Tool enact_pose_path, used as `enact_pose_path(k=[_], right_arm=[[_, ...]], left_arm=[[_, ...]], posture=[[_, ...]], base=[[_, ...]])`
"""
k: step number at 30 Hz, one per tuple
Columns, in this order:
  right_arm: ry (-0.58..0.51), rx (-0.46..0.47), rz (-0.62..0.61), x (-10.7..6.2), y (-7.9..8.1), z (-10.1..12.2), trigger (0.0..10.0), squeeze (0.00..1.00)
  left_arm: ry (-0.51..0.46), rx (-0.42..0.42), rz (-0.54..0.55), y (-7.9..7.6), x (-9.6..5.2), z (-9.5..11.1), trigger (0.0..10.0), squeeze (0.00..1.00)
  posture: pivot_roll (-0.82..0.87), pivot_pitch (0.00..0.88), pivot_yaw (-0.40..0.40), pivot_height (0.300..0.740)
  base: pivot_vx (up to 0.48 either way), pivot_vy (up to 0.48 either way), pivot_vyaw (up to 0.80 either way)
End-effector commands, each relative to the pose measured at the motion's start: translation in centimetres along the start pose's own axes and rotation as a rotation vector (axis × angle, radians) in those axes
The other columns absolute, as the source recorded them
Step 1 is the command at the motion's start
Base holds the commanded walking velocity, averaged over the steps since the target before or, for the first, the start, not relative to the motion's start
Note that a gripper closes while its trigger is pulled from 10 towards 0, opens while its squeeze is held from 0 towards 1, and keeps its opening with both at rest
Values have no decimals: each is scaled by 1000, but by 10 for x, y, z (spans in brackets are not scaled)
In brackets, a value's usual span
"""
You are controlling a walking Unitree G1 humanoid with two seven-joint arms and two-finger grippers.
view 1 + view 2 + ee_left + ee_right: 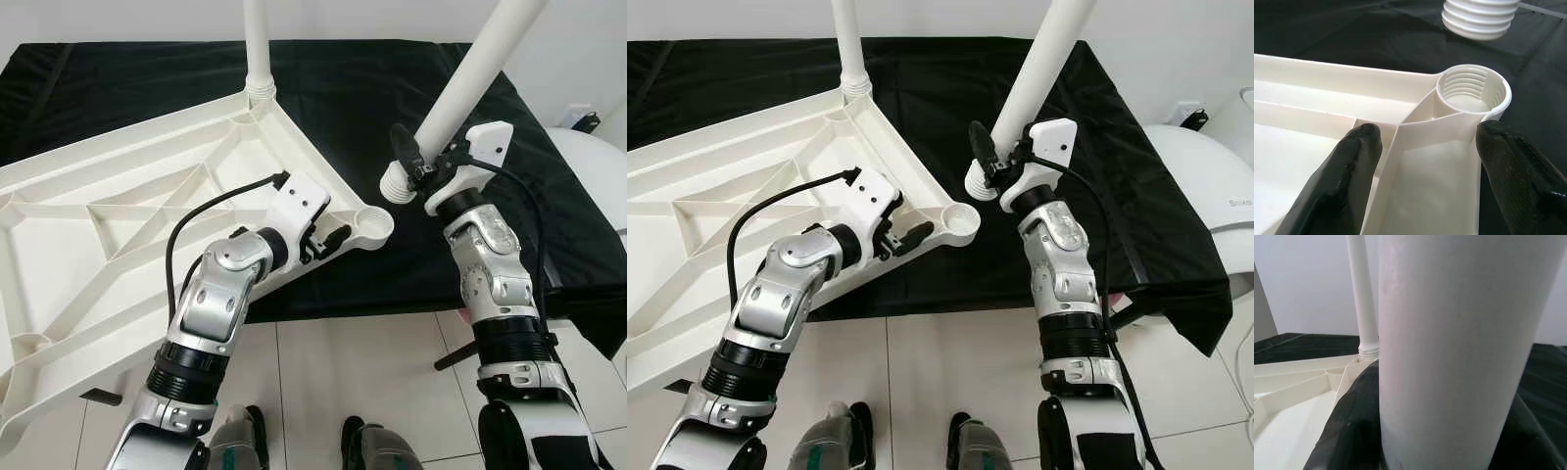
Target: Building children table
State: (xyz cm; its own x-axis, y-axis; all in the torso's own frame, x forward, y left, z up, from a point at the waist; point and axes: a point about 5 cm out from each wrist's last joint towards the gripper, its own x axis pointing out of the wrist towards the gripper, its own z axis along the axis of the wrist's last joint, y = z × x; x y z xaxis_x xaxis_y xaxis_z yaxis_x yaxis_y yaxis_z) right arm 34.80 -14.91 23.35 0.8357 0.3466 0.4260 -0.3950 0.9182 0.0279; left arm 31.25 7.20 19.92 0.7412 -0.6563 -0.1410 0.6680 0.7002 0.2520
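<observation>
A white plastic tabletop point(118, 206) lies upside down, ribs up, partly on a black cloth. One white leg point(257, 49) stands screwed into its far corner. The near-right corner has an empty threaded socket point(373, 221). My left gripper point(328, 240) is open around the tabletop's rim just beside that socket point(1473, 93), with one finger inside the rim and one outside. My right gripper point(416, 162) is shut on a second white leg point(470, 73), which is tilted. Its threaded end point(396, 184) hovers slightly above and to the right of the socket without touching it.
The black cloth point(441, 264) covers the raised surface and ends at a front edge near my legs. Below it is a pale tiled floor point(372, 372). A white rounded object point(1205, 176) stands at the far right. Part of the tabletop overhangs the floor at the left.
</observation>
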Motion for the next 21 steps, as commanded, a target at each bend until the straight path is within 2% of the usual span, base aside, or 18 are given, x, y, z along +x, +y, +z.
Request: enact_pose_path(k=[1,15,21], right_arm=[[-7,11,10,-2,0,2,10000,0],[2,15,24,-1,-1,-1,10000,0],[2,17,33,0,0,-1,10000,0]], left_arm=[[4,5,-3,-4,-1,-3,10000,0],[-29,63,-103,-20,-2,-2,10000,0],[26,90,-117,-23,1,-11,10000,0]], posture=[[-86,123,-8,740],[-92,94,-3,740],[-95,88,-1,740]], base=[[0,0,0],[0,0,0],[0,0,0]])
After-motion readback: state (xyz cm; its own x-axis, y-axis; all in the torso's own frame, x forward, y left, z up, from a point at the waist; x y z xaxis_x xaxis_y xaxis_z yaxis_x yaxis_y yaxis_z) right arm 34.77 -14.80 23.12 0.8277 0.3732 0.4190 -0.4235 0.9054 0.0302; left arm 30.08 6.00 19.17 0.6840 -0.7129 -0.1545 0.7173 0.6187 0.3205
